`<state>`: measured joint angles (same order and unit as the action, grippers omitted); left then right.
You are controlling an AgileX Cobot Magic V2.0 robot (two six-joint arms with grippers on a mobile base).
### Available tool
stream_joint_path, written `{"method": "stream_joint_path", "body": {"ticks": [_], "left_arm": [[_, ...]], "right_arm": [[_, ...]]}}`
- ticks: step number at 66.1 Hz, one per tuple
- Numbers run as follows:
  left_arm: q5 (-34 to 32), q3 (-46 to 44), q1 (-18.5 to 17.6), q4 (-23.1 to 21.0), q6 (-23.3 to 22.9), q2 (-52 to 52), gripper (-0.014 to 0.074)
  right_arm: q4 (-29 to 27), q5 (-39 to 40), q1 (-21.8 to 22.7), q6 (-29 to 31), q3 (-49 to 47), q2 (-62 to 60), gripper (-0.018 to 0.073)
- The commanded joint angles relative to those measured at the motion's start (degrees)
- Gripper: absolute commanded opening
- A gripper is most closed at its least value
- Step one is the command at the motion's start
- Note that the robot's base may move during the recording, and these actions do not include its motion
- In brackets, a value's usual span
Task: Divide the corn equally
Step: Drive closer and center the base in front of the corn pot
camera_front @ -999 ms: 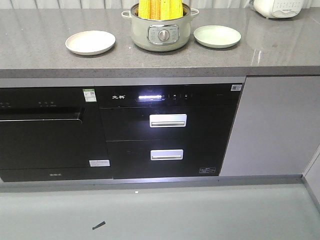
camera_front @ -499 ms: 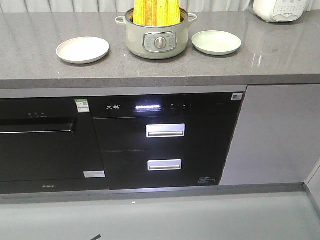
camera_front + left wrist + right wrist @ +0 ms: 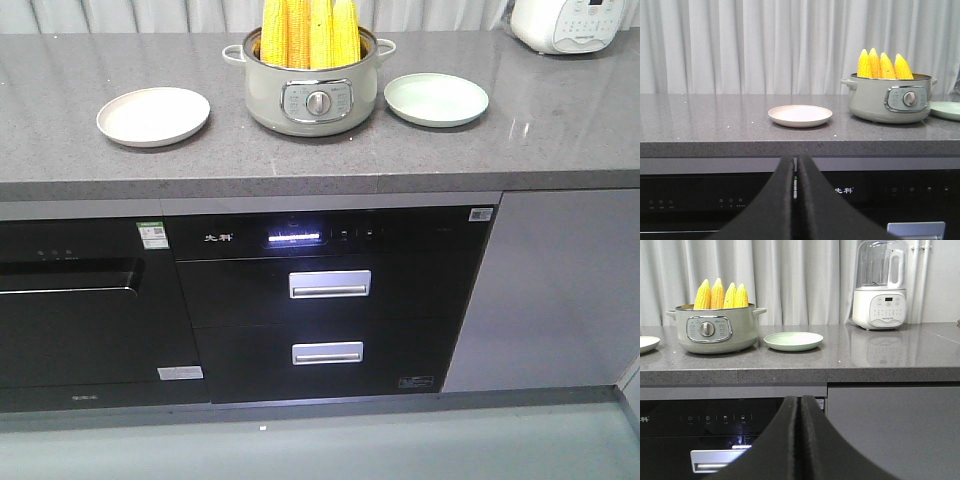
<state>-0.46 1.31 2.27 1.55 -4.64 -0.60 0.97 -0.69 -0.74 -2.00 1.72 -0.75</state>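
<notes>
Several yellow corn cobs stand upright in a pale green pot at the middle of the grey counter; the corn and pot also show in the left wrist view, and the corn in the right wrist view. A cream plate lies left of the pot and a green plate lies right of it. My left gripper is shut and holds nothing, below the counter edge. My right gripper is shut too, below the counter. Neither gripper appears in the front view.
Black built-in appliances with silver drawer handles fill the cabinet front under the counter. A white blender stands at the counter's right end. White curtains hang behind.
The front view has shifted: counter, pot and plates sit lower and nearer in the frame, and more of the corn shows. The floor strip has shrunk.
</notes>
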Motion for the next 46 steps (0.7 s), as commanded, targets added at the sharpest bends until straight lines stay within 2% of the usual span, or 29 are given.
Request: {"method": "stream_joint_path", "body": {"ticks": [1,46], "left_arm": [[-4.4,0.8,-0.2,-0.5,-0.5,-0.9,-0.0007],[-4.4,0.8,-0.2,-0.5,-0.5,-0.9,-0.0007]], "right_arm": [[0.0,4.6,-0.1,0.4,0.6,0.0,-0.0002],[0.0,4.6,-0.1,0.4,0.6,0.0,-0.0002]]}}
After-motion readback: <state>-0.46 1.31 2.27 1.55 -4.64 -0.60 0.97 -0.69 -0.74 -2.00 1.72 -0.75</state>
